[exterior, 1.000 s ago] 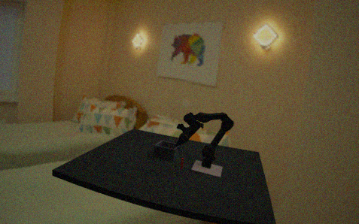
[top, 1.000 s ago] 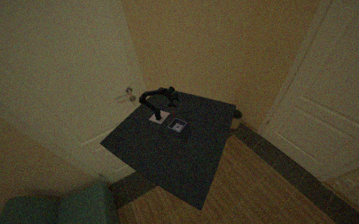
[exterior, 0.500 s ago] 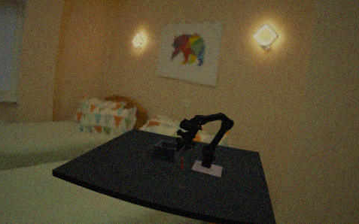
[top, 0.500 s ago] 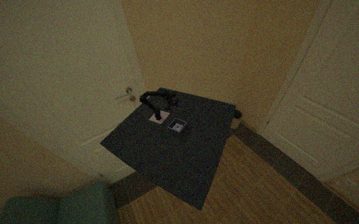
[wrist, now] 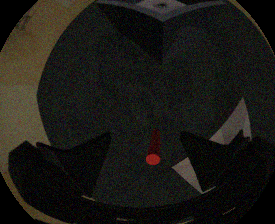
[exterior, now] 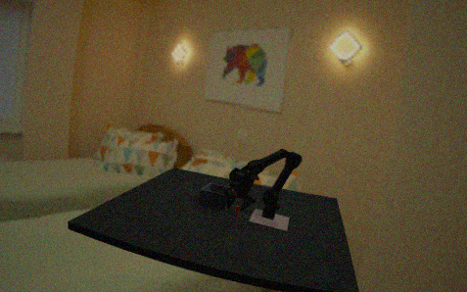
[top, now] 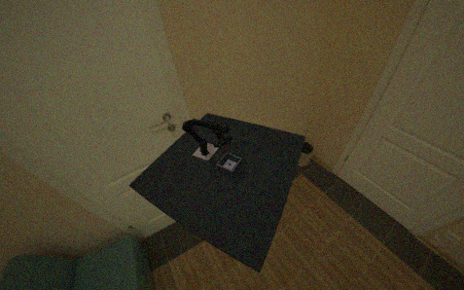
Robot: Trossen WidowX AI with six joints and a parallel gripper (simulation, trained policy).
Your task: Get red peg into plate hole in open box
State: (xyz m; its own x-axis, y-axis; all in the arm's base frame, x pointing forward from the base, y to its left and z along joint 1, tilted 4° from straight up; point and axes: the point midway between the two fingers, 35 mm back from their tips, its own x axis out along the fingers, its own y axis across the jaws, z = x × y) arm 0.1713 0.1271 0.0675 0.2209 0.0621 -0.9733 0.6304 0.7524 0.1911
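Observation:
The red peg stands upright on the dark table. In the wrist view its round top faces the camera, between the two fingers and nearer the camera's lower edge. My gripper is open and empty, low above the peg, with a finger to either side of it in the wrist view. The open box stands apart from the peg. Its light bottom plate shows a dark hole. In the top view the peg is mostly hidden by the gripper.
The arm's base stands on a pale square plate beside the peg. The dark table carries the arm, peg and box. A round bin-like object stands beyond the table's edge.

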